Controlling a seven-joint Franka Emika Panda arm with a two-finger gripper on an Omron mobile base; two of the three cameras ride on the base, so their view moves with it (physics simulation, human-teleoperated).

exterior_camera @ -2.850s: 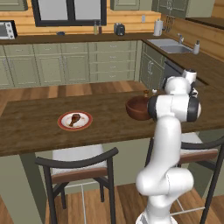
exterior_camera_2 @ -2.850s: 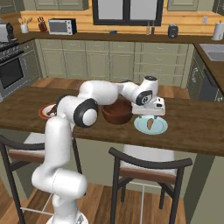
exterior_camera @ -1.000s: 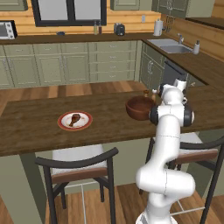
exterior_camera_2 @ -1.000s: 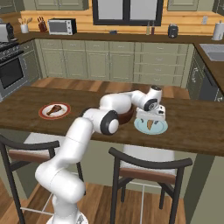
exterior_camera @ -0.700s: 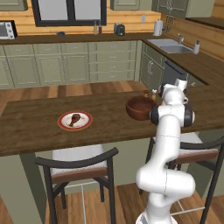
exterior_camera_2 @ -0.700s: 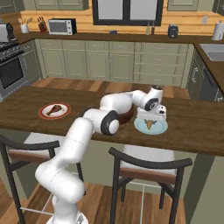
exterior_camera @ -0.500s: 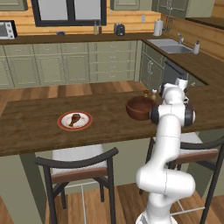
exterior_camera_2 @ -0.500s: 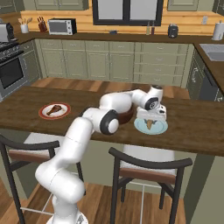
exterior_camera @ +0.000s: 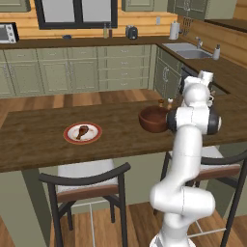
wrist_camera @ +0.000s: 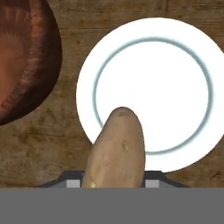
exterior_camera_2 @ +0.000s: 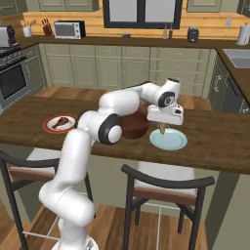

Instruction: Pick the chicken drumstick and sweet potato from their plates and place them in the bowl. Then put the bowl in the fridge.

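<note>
arm stretched forward, end effector [exterior_camera_2: 162, 128] pointing down, closed

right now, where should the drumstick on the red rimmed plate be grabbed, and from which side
Grip the chicken drumstick across its fat end, coming straight down from above. It lies flat near the middle of the plate, with bare plate all around it to close in on. The thin end looks too slim to hold firmly.

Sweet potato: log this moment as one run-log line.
phase: lift | gripper: shut on sweet potato | above pale plate | bowl: beside plate | chicken drumstick: on red-rimmed plate
</note>
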